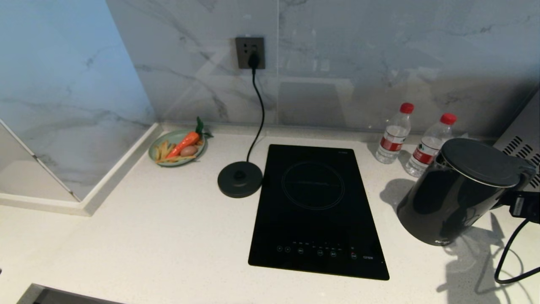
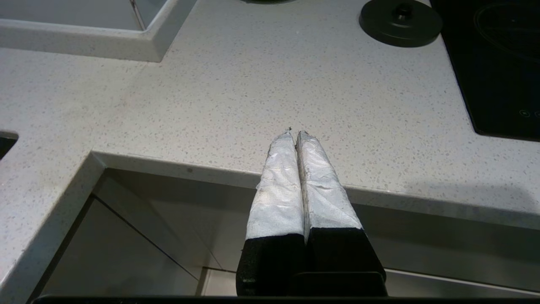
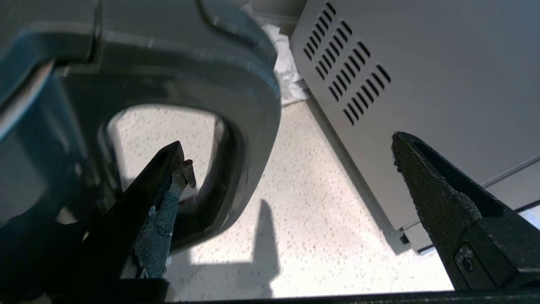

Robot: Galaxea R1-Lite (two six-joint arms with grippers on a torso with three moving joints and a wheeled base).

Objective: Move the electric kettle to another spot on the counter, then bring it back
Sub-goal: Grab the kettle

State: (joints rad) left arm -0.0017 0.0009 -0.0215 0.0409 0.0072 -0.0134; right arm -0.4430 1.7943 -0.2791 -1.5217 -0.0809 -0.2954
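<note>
Head view: cooktop (image 1: pixel 316 207) inset mid-counter (image 1: pixel 168 240), bare stone to its left up to raised ledge. Base (image 1: pixel 239 179) at cooktop's left edge. Kettle (image 1: pixel 455 190) right of cooktop, near two bottles (image 1: pixel 394 134) and vented box (image 1: pixel 523 139).

Left wrist view: left gripper (image 2: pixel 294 134) pressed closed, empty, above counter's front edge.

Right wrist view: right gripper (image 3: pixel 291 156) spread wide, one finger (image 3: pixel 162 198) inside handle (image 3: pixel 249 126) loop, other beside box; not clamped.

Kitchen. White speckled stone desk (image 1: pixel 168 236) with inset black glass cooktop (image 1: pixel 314 211); marble-look wall tiles with socket (image 1: pixel 250 52); round kettle base (image 1: pixel 239 179) plugged in; black kettle (image 1: pixel 457 192); plate of vegetables (image 1: pixel 177 147); two water bottles (image 1: pixel 394 133); vented steel appliance (image 1: pixel 523 139) at the right.
</note>
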